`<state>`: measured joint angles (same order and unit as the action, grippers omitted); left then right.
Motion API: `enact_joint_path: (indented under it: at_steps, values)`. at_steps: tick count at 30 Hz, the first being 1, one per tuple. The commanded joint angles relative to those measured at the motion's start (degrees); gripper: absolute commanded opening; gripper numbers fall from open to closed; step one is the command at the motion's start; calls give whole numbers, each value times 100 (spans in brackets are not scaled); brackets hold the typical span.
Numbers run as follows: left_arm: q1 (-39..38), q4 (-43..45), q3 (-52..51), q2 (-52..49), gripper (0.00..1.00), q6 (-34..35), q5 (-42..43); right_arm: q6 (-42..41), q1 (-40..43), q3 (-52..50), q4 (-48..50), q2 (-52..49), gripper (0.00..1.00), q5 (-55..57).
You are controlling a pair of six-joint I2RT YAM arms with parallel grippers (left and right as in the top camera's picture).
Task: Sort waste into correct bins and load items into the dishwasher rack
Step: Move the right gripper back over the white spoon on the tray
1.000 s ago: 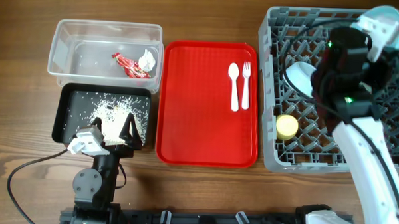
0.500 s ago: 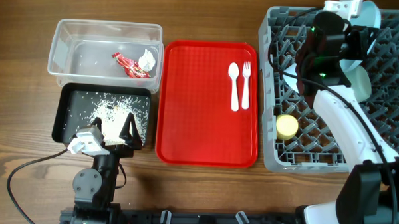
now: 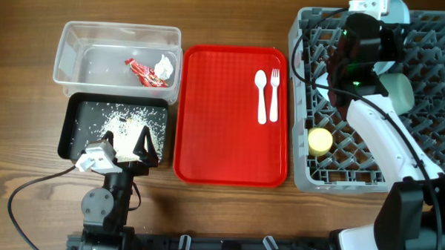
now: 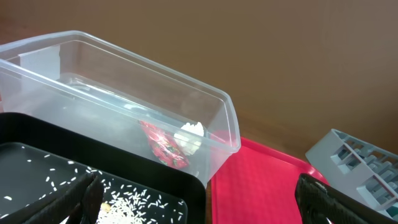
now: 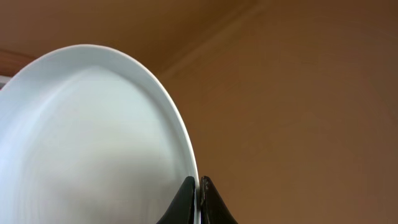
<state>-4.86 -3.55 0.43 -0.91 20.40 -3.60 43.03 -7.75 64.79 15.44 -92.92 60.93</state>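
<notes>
Your right pincer pinches rim of smooth pale-blue round plate, over rack far side. Left pincer spread. Tub: wrapper, napkin. Black tray: rice.

Robotics lab bench: cabled robot arm mounted at a wooden table.

Sees light blue plate across left half, rim clamped between black fingertips of right gripper at bottom centre. Plain brown background elsewhere.
</notes>
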Motion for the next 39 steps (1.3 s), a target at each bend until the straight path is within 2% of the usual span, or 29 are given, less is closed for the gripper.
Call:
enact_joint_path:
  at_steps: [1, 10, 16, 17, 18, 19, 20, 21, 26, 34, 37, 39]
  values:
    - [31, -13, -11, 13, 100, -68, -96, -354, -33, 35, -50, -52, 4, -420]
    - [33, -13, -11, 13, 100, -68, -96, -557, -33, 35, -216, -503, 4, -509]
    - [33, -13, -11, 13, 100, -68, -96, -81, -26, 35, 426, -699, 4, -168]
    - [31, -13, -11, 13, 100, -68, -96, -24, -26, 35, 535, -699, 8, -153]
    - [31, -13, -11, 13, 100, -68, -96, 20, -28, 35, 691, -695, 22, -94]
    - [33, -13, -11, 13, 100, -68, -96, 70, -33, 35, 885, -693, 44, 2]
    - [31, -13, -11, 13, 100, -68, -96, 149, -33, 39, 1099, -691, 58, 114]
    - [33, -13, -11, 13, 100, -68, -96, 273, -39, 39, 1305, -678, 67, 216]
    - [31, -13, -11, 13, 100, -68, -96, 675, -334, 39, 1690, -431, 70, 232]
    - [33, -13, -11, 13, 100, -68, -96, 673, -1342, 39, 1611, 33, 72, 236]
    - [31, -13, -11, 13, 100, -68, -98, 431, -1980, 39, 1161, 225, 75, 302]
    - [31, -13, -11, 13, 100, -68, -96, -155, -2446, 39, 522, 297, 81, 426]
